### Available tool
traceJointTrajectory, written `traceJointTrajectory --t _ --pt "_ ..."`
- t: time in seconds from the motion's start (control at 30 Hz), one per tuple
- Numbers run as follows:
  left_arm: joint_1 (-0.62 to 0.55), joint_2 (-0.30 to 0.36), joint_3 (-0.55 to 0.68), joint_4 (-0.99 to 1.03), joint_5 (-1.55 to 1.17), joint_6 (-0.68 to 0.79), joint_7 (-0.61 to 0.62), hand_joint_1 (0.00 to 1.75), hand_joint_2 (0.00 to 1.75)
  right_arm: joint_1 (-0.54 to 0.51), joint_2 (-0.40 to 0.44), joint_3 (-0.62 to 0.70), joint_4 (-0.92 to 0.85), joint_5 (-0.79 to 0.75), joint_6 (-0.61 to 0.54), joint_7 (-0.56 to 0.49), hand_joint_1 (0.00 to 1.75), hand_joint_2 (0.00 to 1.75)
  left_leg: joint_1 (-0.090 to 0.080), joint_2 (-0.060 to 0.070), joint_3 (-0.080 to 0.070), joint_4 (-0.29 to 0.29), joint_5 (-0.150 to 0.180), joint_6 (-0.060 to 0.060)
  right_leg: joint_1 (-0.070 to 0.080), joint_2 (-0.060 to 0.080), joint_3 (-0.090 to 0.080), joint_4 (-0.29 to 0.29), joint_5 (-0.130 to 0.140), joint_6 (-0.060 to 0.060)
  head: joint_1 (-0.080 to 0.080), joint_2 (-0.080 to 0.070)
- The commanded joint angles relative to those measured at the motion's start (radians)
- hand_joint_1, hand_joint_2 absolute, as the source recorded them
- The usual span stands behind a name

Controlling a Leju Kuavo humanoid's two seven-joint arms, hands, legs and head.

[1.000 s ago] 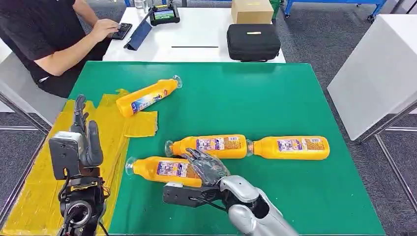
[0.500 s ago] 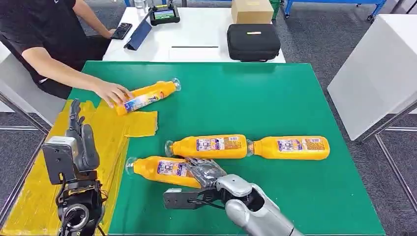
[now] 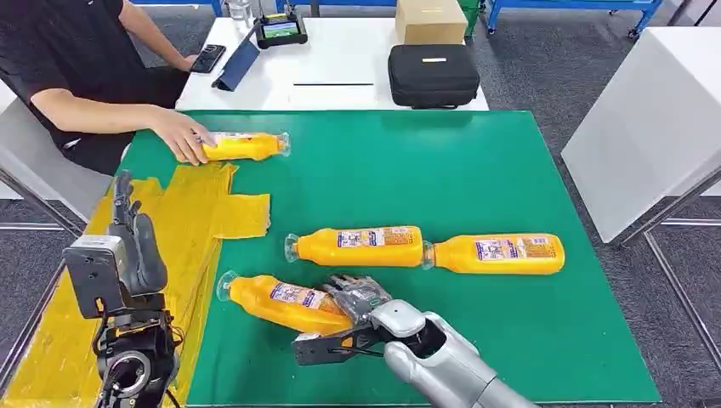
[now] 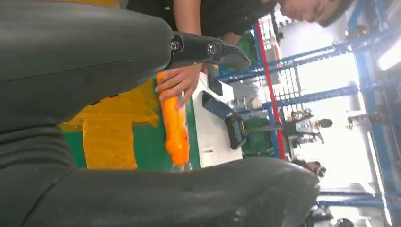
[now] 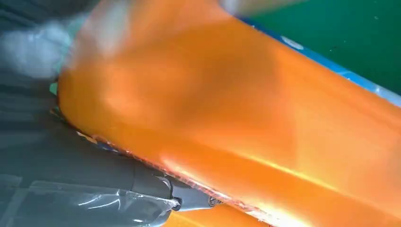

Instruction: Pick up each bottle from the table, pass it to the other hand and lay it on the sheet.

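1. My right hand (image 3: 357,297) is lying over the base end of the nearest bottle (image 3: 285,302), with the fingers open on its body; the right wrist view is showing the orange bottle (image 5: 236,123) pressed close against my palm, but I am not gripping it.
2. This bottle is lying on the green table (image 3: 442,170), tilted a little, with its cap pointing to the yellow sheet (image 3: 200,212).
3. My right arm is coming in low from the near edge, with the forearm bent toward the left.
4. My left hand (image 3: 127,246) is standing upright over the sheet, with the fingers straight and apart, holding nothing.
5. Two more bottles, the middle bottle (image 3: 357,246) and the right bottle (image 3: 497,253), are lying end to end just behind my right hand.
6. A person's hand (image 3: 183,136) is resting on the far bottle (image 3: 242,146) near the far edge of the table.
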Motion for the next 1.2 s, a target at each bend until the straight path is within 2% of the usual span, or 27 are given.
traceJointTrajectory --t 0.03,0.07,0.17,0.2,0.23,0.27,0.3,0.33,0.37,0.5,0.53,0.57,0.6,0.63,0.67,0.7,0.73,0.77,0.83,0.87,0.9,0.93,0.97,1.03,1.2 --pt "-0.058 0.011 -0.026 0.088 0.02 0.001 -0.007 0.0 0.0 0.036 -0.001 0.041 0.23 0.017 0.003 0.007 0.0 1.75 0.001 -0.006 0.004 -0.003 0.003 -0.004 0.001 -0.007 0.005 -0.004 0.001 0.0 0.0 0.0" --pt "-0.066 0.009 -0.028 0.091 0.022 -0.001 -0.005 0.0 0.0 0.038 -0.001 0.037 0.238 0.014 0.001 0.011 0.0 1.75 0.001 -0.004 0.005 -0.002 0.001 -0.002 0.001 -0.005 0.006 -0.002 0.0 0.0 0.0 0.0" --pt "-0.083 0.008 -0.03 0.106 0.029 -0.006 -0.003 0.0 0.0 0.044 0.0 0.017 0.258 -0.003 0.0 0.018 0.0 1.75 0.001 -0.007 0.007 -0.003 0.003 -0.004 0.002 -0.008 0.008 -0.004 0.001 0.0 0.0 0.0" --pt "-0.087 0.007 -0.029 0.113 0.034 -0.006 -0.005 0.0 0.0 0.048 0.001 0.004 0.26 -0.016 -0.003 0.015 1.12 1.75 0.001 -0.007 0.009 -0.002 0.002 -0.003 0.003 -0.008 0.008 -0.004 0.001 0.0 0.0 0.0" --pt "-0.088 0.007 -0.028 0.114 0.037 -0.006 -0.007 0.0 0.0 0.05 0.001 0.0 0.261 -0.021 -0.002 0.015 1.48 1.75 0.001 -0.005 0.012 -0.002 0.001 -0.004 0.003 -0.006 0.008 -0.003 0.0 -0.001 0.0 0.0" --pt "-0.089 0.007 -0.026 0.117 0.042 -0.006 -0.011 0.0 0.0 0.052 -0.001 -0.005 0.257 -0.025 -0.003 0.017 0.7 1.75 0.002 -0.008 0.009 -0.003 0.003 -0.006 0.003 -0.009 0.005 -0.004 0.002 -0.001 0.0 0.0" --pt "-0.091 0.007 -0.024 0.121 0.047 -0.005 -0.016 0.0 0.0 0.055 -0.004 -0.011 0.249 -0.029 -0.005 0.018 0.02 1.75 0.002 -0.01 0.007 -0.003 0.005 -0.006 0.003 -0.012 0.003 -0.006 0.003 -0.001 0.0 0.0" --pt "-0.092 0.007 -0.024 0.124 0.049 -0.003 -0.017 0.0 0.0 0.057 -0.006 -0.018 0.242 -0.035 -0.004 0.018 0.0 1.75 0.002 -0.006 0.012 -0.002 0.001 -0.005 0.003 -0.007 0.004 -0.004 0.001 -0.002 0.0 0.0" --pt "-0.093 0.007 -0.024 0.124 0.049 -0.003 -0.017 0.0 0.0 0.055 -0.006 -0.019 0.241 -0.035 -0.005 0.018 0.09 1.75 0.002 -0.008 0.009 -0.003 0.003 -0.006 0.003 -0.009 0.002 -0.005 0.002 -0.002 0.0 0.0" --pt "-0.094 0.007 -0.023 0.127 0.049 -0.002 -0.018 0.0 0.0 0.056 -0.009 -0.023 0.232 -0.038 -0.004 0.018 0.09 1.75 0.002 -0.005 0.016 -0.001 0.0 -0.005 0.003 -0.005 0.008 -0.002 -0.001 -0.003 0.0 0.0" --pt "-0.094 0.007 -0.023 0.127 0.049 -0.002 -0.018 0.0 0.0 0.056 -0.009 -0.023 0.232 -0.038 -0.004 0.018 0.09 1.75 0.002 -0.009 0.008 -0.003 0.004 -0.007 0.003 -0.011 0.002 -0.006 0.003 -0.002 0.0 0.0" --pt "-0.094 0.007 -0.023 0.127 0.049 -0.002 -0.018 0.0 0.0 0.056 -0.009 -0.023 0.232 -0.038 -0.004 0.018 0.93 1.75 0.002 -0.006 0.014 -0.002 0.001 -0.005 0.003 -0.006 0.006 -0.003 0.001 -0.002 0.0 0.0" --pt "-0.094 0.005 -0.021 0.126 0.048 0.002 -0.018 0.0 0.0 0.063 -0.011 -0.036 0.214 -0.049 0.002 0.019 1.64 1.75 0.002 -0.008 0.011 -0.003 0.003 -0.006 0.003 -0.009 0.004 -0.005 0.002 -0.002 0.0 0.0" --pt "-0.095 0.005 -0.02 0.126 0.048 0.003 -0.018 0.0 0.0 0.062 -0.011 -0.04 0.208 -0.052 0.004 0.02 1.24 1.75 0.002 -0.006 0.012 -0.003 0.003 -0.006 0.003 -0.007 0.006 -0.005 0.002 -0.002 0.0 0.0" --pt "-0.097 0.006 -0.018 0.128 0.049 0.005 -0.018 0.0 0.0 0.068 -0.018 -0.051 0.183 -0.063 0.014 0.022 0.0 1.75 0.002 -0.006 0.014 -0.003 0.002 -0.006 0.003 -0.007 0.016 -0.004 0.001 -0.002 0.0 0.0" --pt "-0.097 0.009 -0.015 0.131 0.052 0.007 -0.02 0.0 0.0 0.083 -0.03 -0.08 0.123 -0.094 0.024 0.019 0.0 1.75 0.002 -0.004 0.017 -0.001 0.0 -0.005 0.003 -0.005 0.017 -0.002 0.0 -0.002 0.0 0.0" --pt "-0.096 0.012 -0.012 0.132 0.054 0.009 -0.022 0.0 0.0 0.092 -0.043 -0.094 0.073 -0.109 0.039 0.028 0.0 1.75 0.002 -0.008 0.009 -0.003 0.004 -0.007 0.003 -0.01 0.011 -0.005 0.003 -0.002 0.0 0.0" --pt "-0.077 0.023 -0.002 0.117 0.062 0.012 -0.028 0.0 0.0 0.173 -0.052 -0.173 -0.09 -0.122 0.053 0.138 0.0 1.75 0.002 -0.006 0.015 -0.001 0.002 -0.006 0.003 -0.007 0.016 -0.002 0.001 -0.002 0.0 0.0" --pt "-0.057 0.026 0.016 0.103 0.069 0.016 -0.034 0.0 0.0 0.244 -0.1 -0.214 -0.332 -0.145 0.124 0.202 0.0 1.75 0.002 -0.009 0.012 -0.001 0.003 -0.006 0.003 -0.01 0.011 -0.003 0.001 -0.002 0.0 0.0" --pt "-0.05 0.026 0.024 0.097 0.07 0.02 -0.034 0.0 0.0 0.259 -0.117 -0.229 -0.402 -0.155 0.135 0.204 0.0 0.0 0.002 -0.009 0.014 0.0 0.001 -0.006 0.003 -0.009 0.012 -0.002 -0.001 -0.002 0.0 0.0" --pt "-0.038 0.026 0.039 0.085 0.072 0.021 -0.034 0.0 0.0 0.278 -0.162 -0.247 -0.545 -0.147 0.16 0.233 0.0 0.0 0.001 -0.007 0.018 0.0 -0.001 -0.005 0.003 -0.007 0.014 -0.001 -0.003 -0.002 0.0 0.0" --pt "-0.027 0.027 0.048 0.072 0.069 0.022 -0.035 0.0 0.0 0.295 -0.181 -0.273 -0.634 -0.14 0.175 0.238 0.0 0.0 0.002 -0.01 0.011 0.0 0.001 -0.006 0.003 -0.011 0.011 -0.002 -0.001 -0.002 0.0 0.0" --pt "-0.023 0.024 0.062 0.061 0.068 0.022 -0.037 0.0 0.0 0.307 -0.193 -0.31 -0.735 -0.144 0.182 0.231 0.0 0.0 0.001 -0.008 0.013 0.0 0.0 -0.004 0.002 -0.01 0.016 0.0 -0.003 -0.001 0.0 0.0" --pt "-0.002 0.017 0.081 0.038 0.062 0.014 -0.03 0.0 0.0 0.331 -0.217 -0.353 -0.851 -0.131 0.202 0.232 0.0 0.0 0.001 -0.006 0.011 0.001 -0.001 -0.003 0.002 -0.007 0.014 0.002 -0.003 -0.002 0.0 0.0" --pt "-0.01 0.008 0.089 0.035 0.054 0.005 -0.024 0.0 0.0 0.329 -0.201 -0.365 -0.861 -0.11 0.226 0.219 0.0 0.0 0.0 -0.006 -0.001 0.001 0.0 -0.002 0.0 -0.007 0.002 0.001 -0.002 -0.001 -0.001 0.0"
